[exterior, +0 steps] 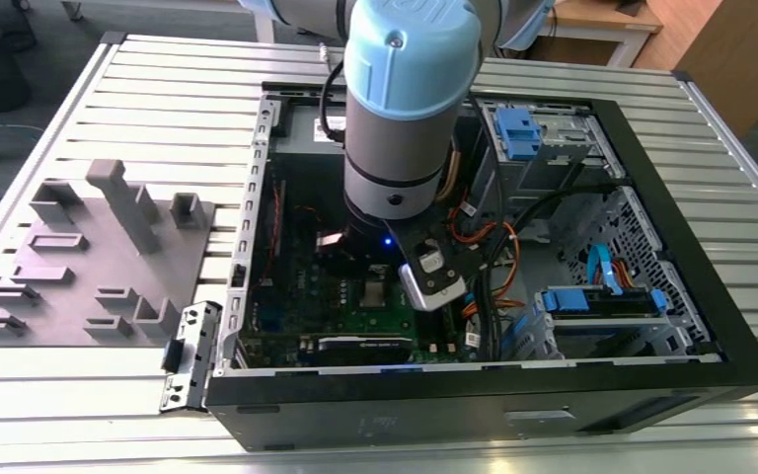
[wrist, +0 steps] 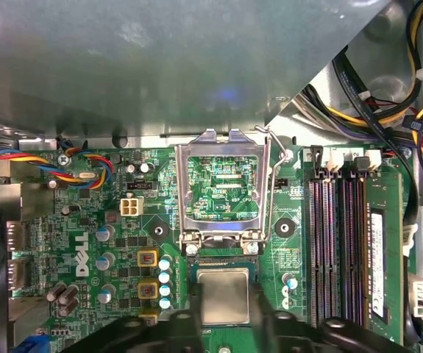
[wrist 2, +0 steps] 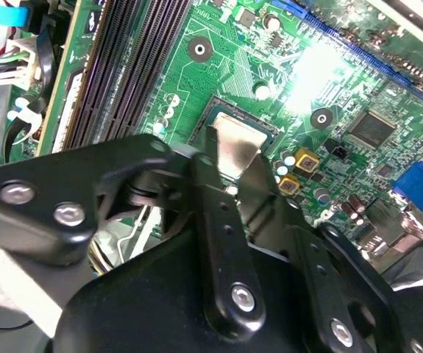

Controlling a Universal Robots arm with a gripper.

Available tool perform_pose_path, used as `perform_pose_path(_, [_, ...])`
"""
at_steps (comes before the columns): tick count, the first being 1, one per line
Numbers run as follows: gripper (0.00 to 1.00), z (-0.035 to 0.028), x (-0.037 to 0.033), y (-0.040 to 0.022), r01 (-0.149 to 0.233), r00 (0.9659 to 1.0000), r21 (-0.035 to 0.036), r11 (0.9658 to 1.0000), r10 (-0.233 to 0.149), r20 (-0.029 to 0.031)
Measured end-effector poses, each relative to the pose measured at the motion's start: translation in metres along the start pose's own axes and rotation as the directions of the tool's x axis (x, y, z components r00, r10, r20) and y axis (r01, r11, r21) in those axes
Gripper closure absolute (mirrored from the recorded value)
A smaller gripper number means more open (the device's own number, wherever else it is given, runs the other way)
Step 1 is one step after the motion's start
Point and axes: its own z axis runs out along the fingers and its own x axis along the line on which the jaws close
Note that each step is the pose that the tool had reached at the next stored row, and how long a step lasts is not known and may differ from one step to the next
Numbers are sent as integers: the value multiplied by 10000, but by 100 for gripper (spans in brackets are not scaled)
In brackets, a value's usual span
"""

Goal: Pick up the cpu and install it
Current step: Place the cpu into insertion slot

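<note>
The cpu (wrist: 224,296) was a small, flat square with a plain, pale silvery-grey top. It lay level over the dark socket (wrist: 223,263) on the green board (wrist: 93,213). It was just beside the hinge of the metal frame (wrist: 183,187), which stood swung open with the board showing through its hollow middle.

The black fingers (wrist 2: 212,206) were closing around the cpu, one at each of two opposite edges, and their links covered the edge of the chip nearest the camera.

Long memory slots (wrist: 340,243) ran alongside the socket, apart from it, and orange and yellow cables (wrist: 395,103) hung beyond them.

In the middle of the exterior view, the arm (exterior: 406,118) reached down into the open computer case (exterior: 485,410) and hid much of the board. The case rested on a slatted metal bench (exterior: 155,99). A grey holder block (exterior: 90,257) sat at the exterior view's left, well apart.
</note>
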Motion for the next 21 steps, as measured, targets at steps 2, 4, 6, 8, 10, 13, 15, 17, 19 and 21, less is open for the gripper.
perform_pose_path(2, [66, -2, 0, 0, 0, 10000, 0, 10000, 0, 0])
perform_pose_path(4, [78, -3, 0, 0, 0, 10000, 0, 10000, 0, 0])
perform_pose_path(6, [84, -5, 0, 0, 0, 10000, 0, 10000, 0, 0])
perform_pose_path(8, [89, -7, 0, 0, 1, 10000, 0, 10000, -1, 0])
perform_pose_path(10, [89, -8, 0, 0, 0, 10000, 0, 10000, 0, 0])
perform_pose_path(13, [89, -9, 4, 0, 1, 10000, 1, 10000, -1, 9])
perform_pose_path(15, [89, 8, 39, -1, 3, 10000, 2, 10000, -3, 48])
perform_pose_path(17, [89, 25, 60, -2, 1, 10000, 22, 10000, -1, 70])
perform_pose_path(19, [89, 36, 61, -8, -61, 10000, 41, 10000, 61, 75])
perform_pose_path(21, [89, 39, 58, -8, -123, 9999, 56, 9999, 123, 77])
